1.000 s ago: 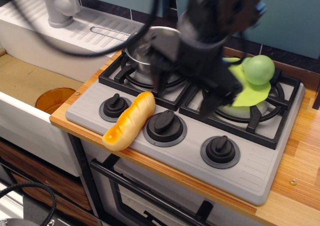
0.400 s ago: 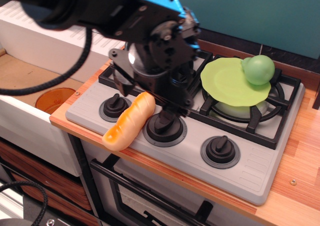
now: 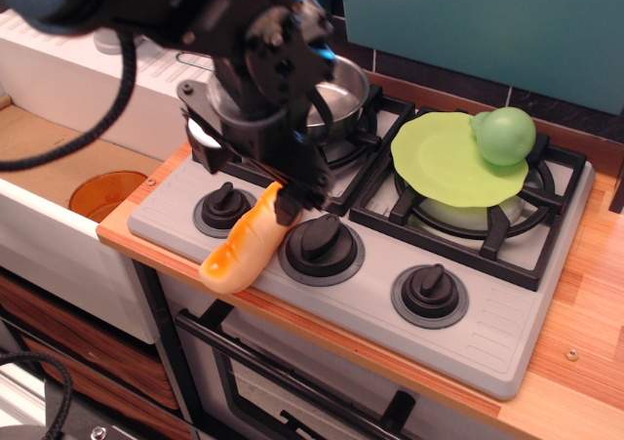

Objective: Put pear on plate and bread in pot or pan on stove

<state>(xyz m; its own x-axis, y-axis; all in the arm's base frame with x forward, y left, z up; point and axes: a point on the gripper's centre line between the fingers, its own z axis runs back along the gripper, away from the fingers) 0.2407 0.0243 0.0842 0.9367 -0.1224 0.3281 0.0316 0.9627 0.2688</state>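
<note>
The golden-orange bread (image 3: 242, 248) lies slanted on the grey stove (image 3: 487, 328), between the left knob and the middle knob. My black gripper (image 3: 250, 173) hangs over the bread's upper end with its jaws spread. One finger (image 3: 291, 198) is at the loaf's top end, and no grasp shows. The steel pot (image 3: 338, 90) sits on the left burner, partly hidden behind the gripper. The lime-green plate (image 3: 444, 157) rests on the right burner grate. The light-green pear (image 3: 504, 135) sits on the plate's far right rim.
An orange round dish (image 3: 107, 194) lies in the sink at the left. Three black knobs, such as the right one (image 3: 430, 292), line the stove's front. A wooden counter (image 3: 585, 294) runs along the right side. A white drainboard (image 3: 68, 30) lies behind the sink.
My gripper has swung left from over the middle of the stove and come down at the bread's upper end. The bread, plate and pear have not moved.
</note>
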